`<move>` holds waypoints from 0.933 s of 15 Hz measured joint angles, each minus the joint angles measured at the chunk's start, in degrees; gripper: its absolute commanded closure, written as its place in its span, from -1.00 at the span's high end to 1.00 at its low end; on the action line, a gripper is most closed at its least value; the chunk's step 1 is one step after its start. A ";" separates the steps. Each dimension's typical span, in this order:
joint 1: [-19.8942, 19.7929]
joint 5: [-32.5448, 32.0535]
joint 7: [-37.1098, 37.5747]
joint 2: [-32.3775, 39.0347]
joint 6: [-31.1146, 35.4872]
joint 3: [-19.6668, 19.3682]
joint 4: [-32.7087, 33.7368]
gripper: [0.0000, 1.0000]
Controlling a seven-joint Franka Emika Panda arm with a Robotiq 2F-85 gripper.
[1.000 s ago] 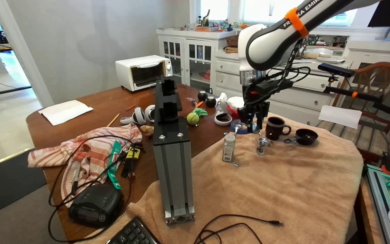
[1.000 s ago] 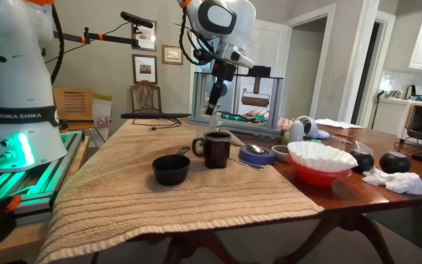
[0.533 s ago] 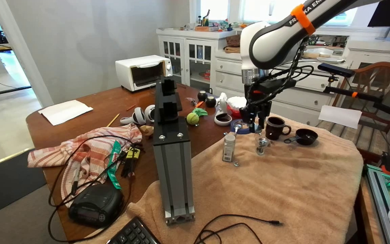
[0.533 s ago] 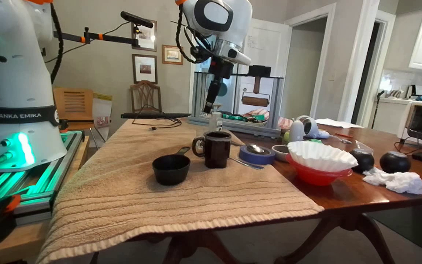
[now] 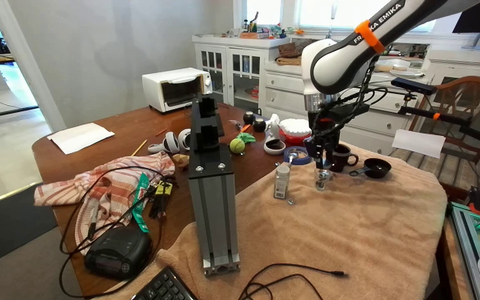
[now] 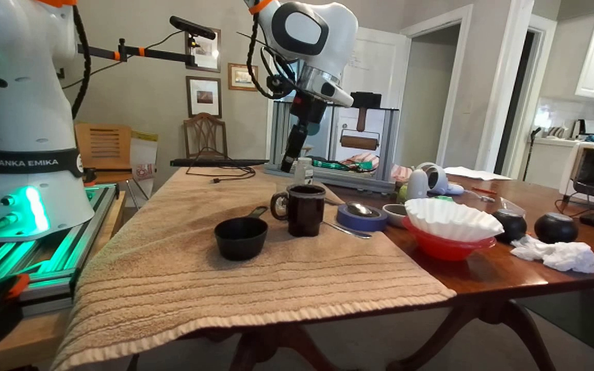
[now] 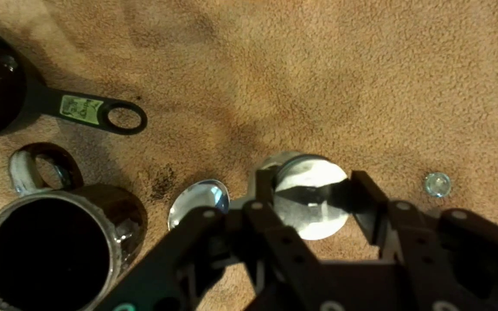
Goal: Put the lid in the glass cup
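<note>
The lid (image 7: 314,224) is a shiny, mirror-like round disc in the wrist view, reflecting the fingers. My gripper (image 7: 311,183) is shut on it, a finger at each side edge. The glass cup (image 5: 321,183) is small and clear and stands on the beige towel, left of the dark mug (image 5: 341,159). In that exterior view the gripper (image 5: 324,164) hangs just over the cup's rim. In the wrist view the cup (image 7: 277,159) shows behind the lid, mostly covered, peeking out at upper left. The gripper (image 6: 287,170) also shows in an exterior view, where the lid cannot be made out.
A clear labelled bottle (image 5: 281,183) stands near the cup, with a small glass bead (image 7: 438,184) on the towel. A spoon (image 7: 199,201) lies between mug and cup. A black measuring cup (image 6: 241,239) and blue tape roll (image 6: 361,221) are nearby. A metal frame (image 5: 217,216) stands tall.
In an exterior view the gripper has moved right and down toward the cup with the lid in it. It now covers part of the mug there. The cup and other things have not moved.
</note>
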 measured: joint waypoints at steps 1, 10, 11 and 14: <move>-0.09 0.00 -0.44 -0.07 0.57 -0.03 -0.71 -0.54; 0.11 0.62 -1.00 -2.39 11.87 0.41 -8.39 -0.54; 0.10 0.64 -0.74 -2.47 12.76 0.38 -8.73 -0.54; 0.09 0.64 0.66 -2.55 14.62 0.28 -9.03 -0.54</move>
